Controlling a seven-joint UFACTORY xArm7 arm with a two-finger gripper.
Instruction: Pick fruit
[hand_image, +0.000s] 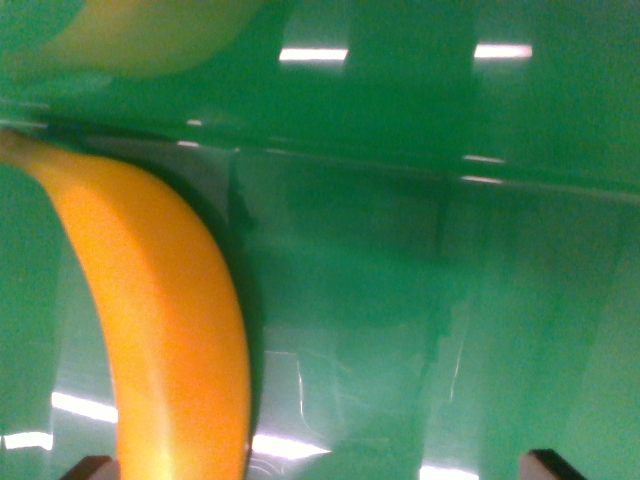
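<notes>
The banana lies off to the wrist view's left of the hand, just beside its left fingertip, long axis running away from the hand on the glossy green surface. The fingertips stand spread, holding nothing.

green glossy bin | back wall mirrors light strips

Wrist view – soft, blurred throughout; white glare bars on glossy green surface; banana cast dark shadow rightward.
</notes>
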